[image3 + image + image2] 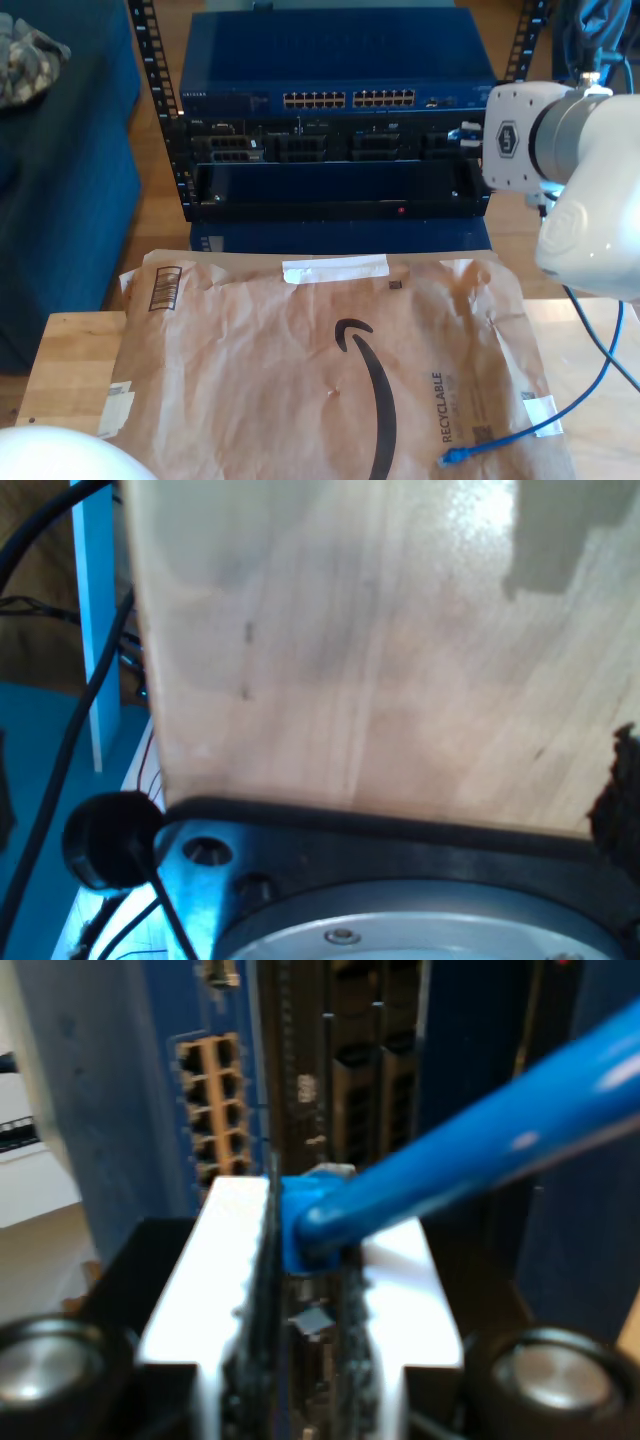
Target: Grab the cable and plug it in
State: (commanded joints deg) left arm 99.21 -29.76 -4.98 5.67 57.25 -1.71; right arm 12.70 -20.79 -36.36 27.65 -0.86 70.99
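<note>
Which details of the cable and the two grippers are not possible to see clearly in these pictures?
- Cable plug end: second wrist view, hidden between my second gripper fingers, blurred.
- Target port on the blue switch: exterior view, too small; a white arm is off to the right.
- Free plug: exterior view, too small.
- First wrist view: a wooden surface, blurred.

My second claw (300, 1260) sits pinched on the cable (470, 1145), close before the blue rack's (340, 90) port rows (212, 1100), little room ahead. In the exterior view a white arm (580, 170) crowds the rack's right end. A brown paper mailer (330, 370) covers most of the desk (70, 370); the cable's loose plug (450, 458) lies on it.
</note>
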